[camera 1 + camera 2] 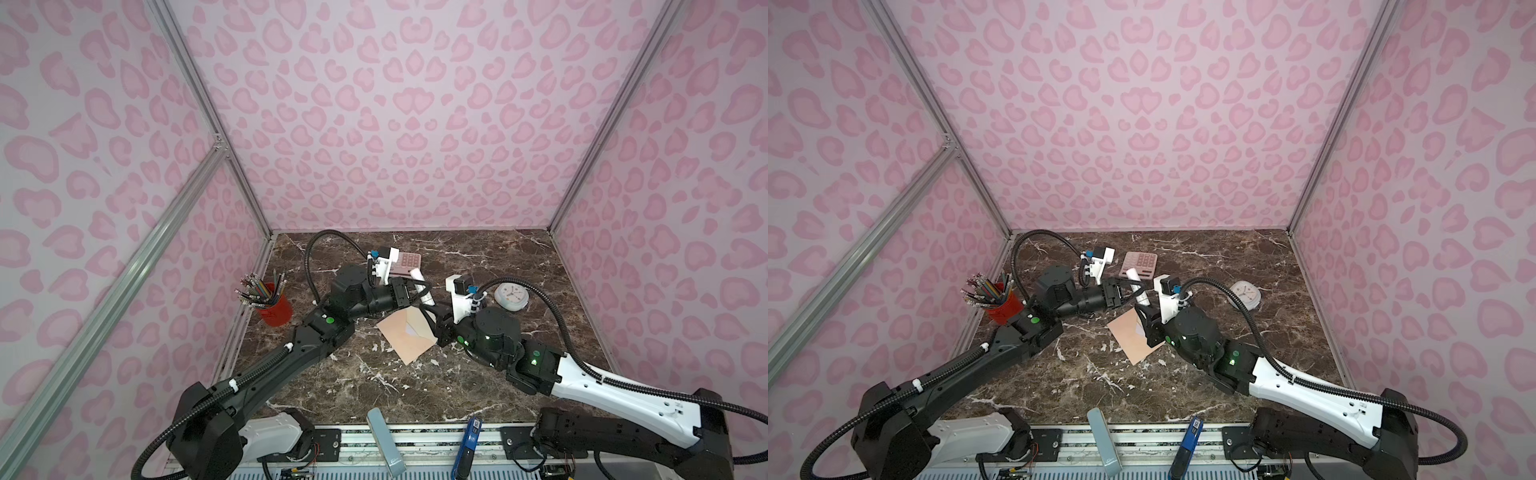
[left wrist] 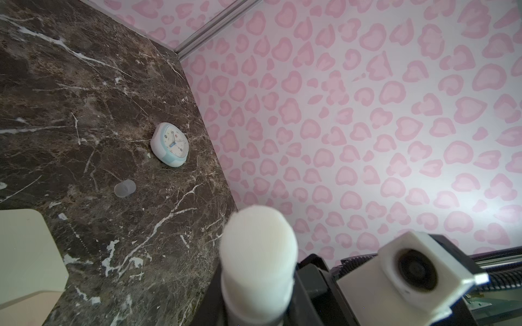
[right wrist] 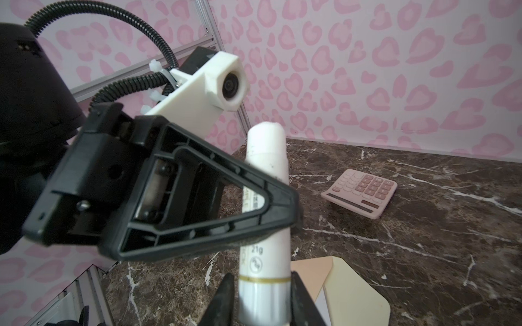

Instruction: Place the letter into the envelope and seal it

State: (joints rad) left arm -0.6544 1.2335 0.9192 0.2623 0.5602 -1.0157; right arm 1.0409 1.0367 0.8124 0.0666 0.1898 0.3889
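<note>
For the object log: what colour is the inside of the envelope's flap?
Pale cream-yellow; the flap shows best in the right wrist view.

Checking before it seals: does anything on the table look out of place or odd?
A small translucent cap lies loose on the marble table near the clock, apart from the uncapped glue stick. The envelope lies askew, flap open.

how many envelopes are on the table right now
1. The envelope lies flat on the marble table near its middle, flap open, partly covered by the right arm. The arms hide some tabletop, so another could be out of sight.
</note>
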